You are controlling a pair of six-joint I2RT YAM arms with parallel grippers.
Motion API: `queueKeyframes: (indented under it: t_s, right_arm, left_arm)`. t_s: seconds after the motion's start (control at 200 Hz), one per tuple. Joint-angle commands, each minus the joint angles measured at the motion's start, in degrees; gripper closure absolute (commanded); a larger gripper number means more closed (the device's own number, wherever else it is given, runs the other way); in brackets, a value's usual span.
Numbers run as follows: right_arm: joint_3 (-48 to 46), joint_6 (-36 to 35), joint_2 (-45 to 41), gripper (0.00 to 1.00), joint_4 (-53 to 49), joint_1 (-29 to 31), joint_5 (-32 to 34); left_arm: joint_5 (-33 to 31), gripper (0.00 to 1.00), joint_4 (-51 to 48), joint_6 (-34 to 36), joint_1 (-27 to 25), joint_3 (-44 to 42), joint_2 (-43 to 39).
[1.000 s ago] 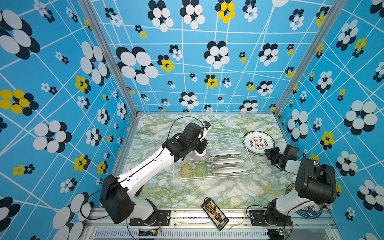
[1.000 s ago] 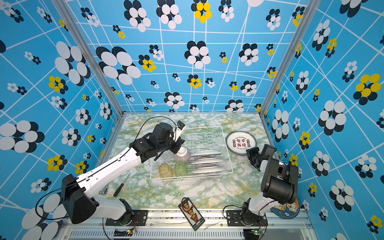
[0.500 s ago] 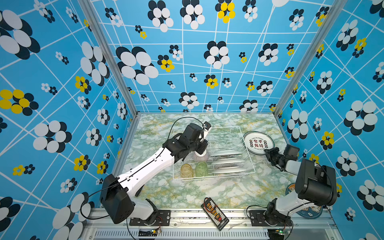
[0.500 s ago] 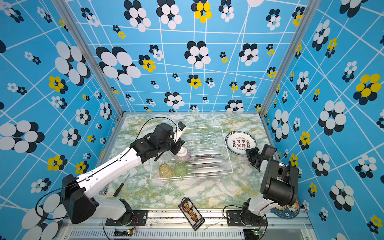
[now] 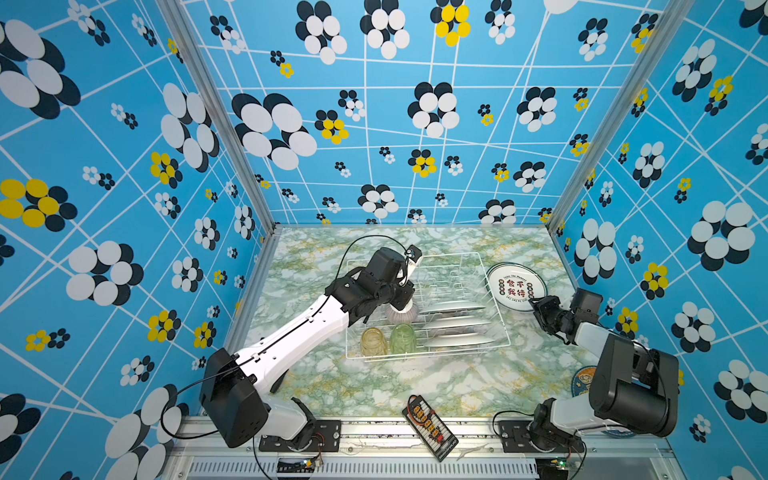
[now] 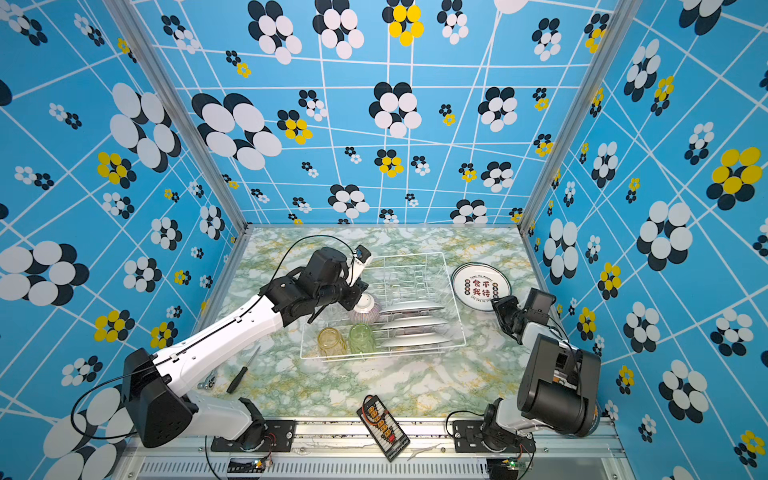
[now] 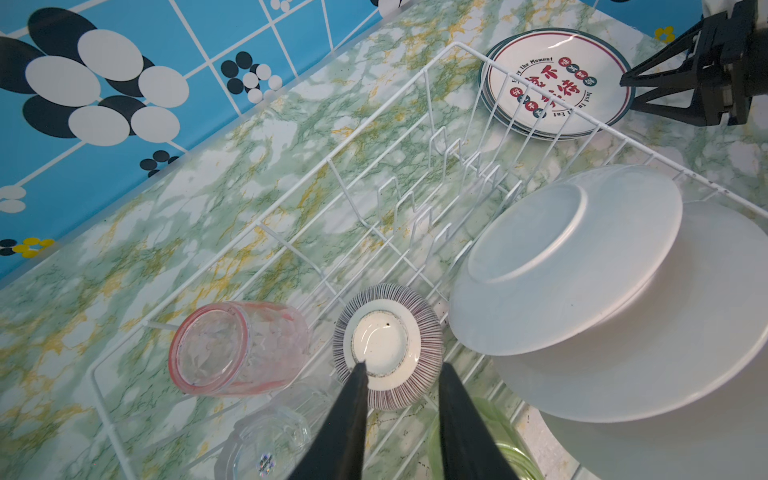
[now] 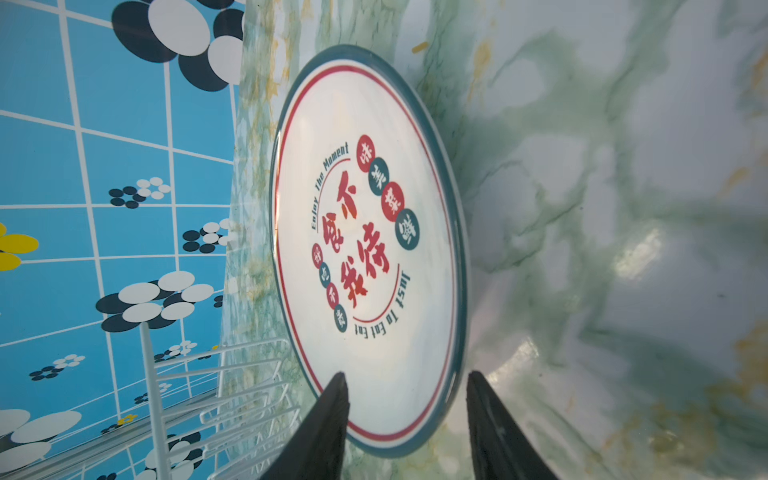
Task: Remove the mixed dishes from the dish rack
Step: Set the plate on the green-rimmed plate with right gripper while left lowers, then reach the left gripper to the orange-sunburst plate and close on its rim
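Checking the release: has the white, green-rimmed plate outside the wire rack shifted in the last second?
No. The white, green-rimmed plate lies as before, just right of the white wire dish rack's far right corner.

A bowl (image 5: 402, 318) sits in the dish rack (image 5: 449, 255), a plate (image 5: 516, 286) outside, rightward.

Upturned purple-striped bowl (image 7: 388, 345) in white wire rack (image 7: 457, 45), tool (image 7: 402, 365) fingers astride its edge, pink tumbler (image 7: 237, 349) beside, white plates (image 7: 561, 257) leaning
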Motion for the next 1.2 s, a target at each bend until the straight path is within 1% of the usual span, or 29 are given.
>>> queueKeyframes:
  t_s: [0.0, 0.115, 0.22, 0.335, 0.425, 0.53, 0.66, 0.845, 0.97, 1.195]
  right_arm:
    - [1.8, -2.8, -2.2, 0.49, -5.0, 0.4, 2.3]
    - [2.9, -6.5, -5.6, 0.47, -11.2, 0.4, 4.9]
    - [4.2, -11.9, -12.1, 0.47, -18.9, 0.4, 9.3]
    - [5.9, -15.6, -19.2, 0.47, -25.4, 0.8, 8.8]
    - [8.5, -18.2, -23.2, 0.47, -30.8, 3.6, 9.2]
    - [11.4, -19.9, -25.4, 0.47, -35.0, 7.8, 10.2]
    - [12.4, -19.8, -26.9, 0.47, -36.2, 10.3, 9.7]
    - [12.6, -19.4, -28.1, 0.47, -35.8, 11.4, 8.8]
    - [12.1, -19.3, -28.3, 0.47, -35.2, 11.5, 8.3]
    - [11.2, -19.3, -28.5, 0.47, -33.8, 11.5, 7.8]
  left_arm:
    - [0.1, 0.69, -2.5, 1.8, -0.9, 1.5, 0.8]
    - [-0.1, 0.68, -3.7, 4.2, -2.5, 2.2, 1.4]
    - [0.8, 0.68, -4.9, 6.7, -4.8, 2.9, 1.7]
    - [2.8, 0.68, -6.6, 9.5, -7.9, 4.8, 2.7]
    - [3.6, 0.68, -7.3, 10.9, -10.0, 6.8, 4.3]
    - [3.8, 0.67, -7.1, 13.2, -12.1, 8.8, 6.2]
    - [4.4, 0.67, -9.3, 15.1, -14.0, 13.2, 10.2]
    - [3.5, 0.67, -13.6, 17.5, -15.9, 19.3, 16.3]
    - [1.3, 0.67, -15.1, 18.6, -16.6, 22.4, 19.4]
    - [-4.6, 0.67, -16.5, 20.9, -17.1, 26.7, 23.9]
